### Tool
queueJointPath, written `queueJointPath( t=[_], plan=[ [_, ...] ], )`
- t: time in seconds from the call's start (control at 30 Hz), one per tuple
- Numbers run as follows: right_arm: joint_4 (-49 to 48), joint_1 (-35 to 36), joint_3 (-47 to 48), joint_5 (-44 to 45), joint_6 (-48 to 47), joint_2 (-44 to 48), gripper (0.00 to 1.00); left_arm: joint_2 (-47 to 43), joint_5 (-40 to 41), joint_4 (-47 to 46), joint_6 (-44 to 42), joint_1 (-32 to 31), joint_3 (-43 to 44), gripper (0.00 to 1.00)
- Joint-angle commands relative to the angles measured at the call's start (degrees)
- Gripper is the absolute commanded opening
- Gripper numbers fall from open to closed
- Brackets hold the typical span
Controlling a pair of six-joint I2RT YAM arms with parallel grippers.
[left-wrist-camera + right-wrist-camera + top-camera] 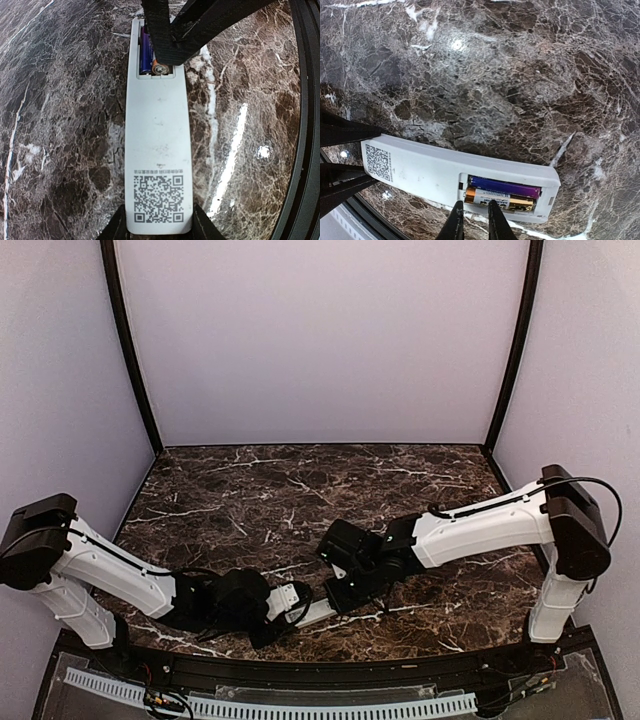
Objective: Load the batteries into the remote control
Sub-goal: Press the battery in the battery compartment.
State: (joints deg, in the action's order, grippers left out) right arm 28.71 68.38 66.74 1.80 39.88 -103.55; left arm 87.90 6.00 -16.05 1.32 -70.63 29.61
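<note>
The remote control [157, 130] lies flat on the dark marbled counter [250, 490], close to the near edge and between the two arms, with its back face turned upward. A square code label [158, 197] sits at the end nearest the left arm. At the opposite end the battery bay [135, 45] stands uncovered. The batteries [505, 187] lie in it side by side along the remote's length. One is purple-blue and rests against the bay's far wall. The other, a gold-and-white cell [497, 199], lies on the side nearer the right arm and shows a coppery end cap. The left claw [159, 216] pinches the labelled end of the remote across its width, one dark finger [345, 134] pressed to each long edge. The right claw [474, 204] hangs over the open bay, its tips at the remote's edge just beside the gold-and-white cell. Its two fingers stand only narrowly apart, with a slim gap and nothing seen between them. Whether the tips actually touch that cell cannot be told. From the left wrist view the right claw's black fingers [160, 30] cover much of the bay. Only the purple-blue battery's side and the coppery cap of the other show.
</note>
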Motion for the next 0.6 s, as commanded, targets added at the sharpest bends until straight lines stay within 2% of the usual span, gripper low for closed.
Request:
queueJointPath(
  t=[0.0,0.57],
  plan=[
    [0.90,0.89,2.23,2.00,-1.48,-1.08,0.16,1.06,0.15,1.99,0.43,0.05,0.71,0.25],
    [2.23,1.07,5.54,3.22,-3.99,-3.31,0.16,1.22,0.24,1.99,0.78,0.05,0.74,0.24]
  ],
)
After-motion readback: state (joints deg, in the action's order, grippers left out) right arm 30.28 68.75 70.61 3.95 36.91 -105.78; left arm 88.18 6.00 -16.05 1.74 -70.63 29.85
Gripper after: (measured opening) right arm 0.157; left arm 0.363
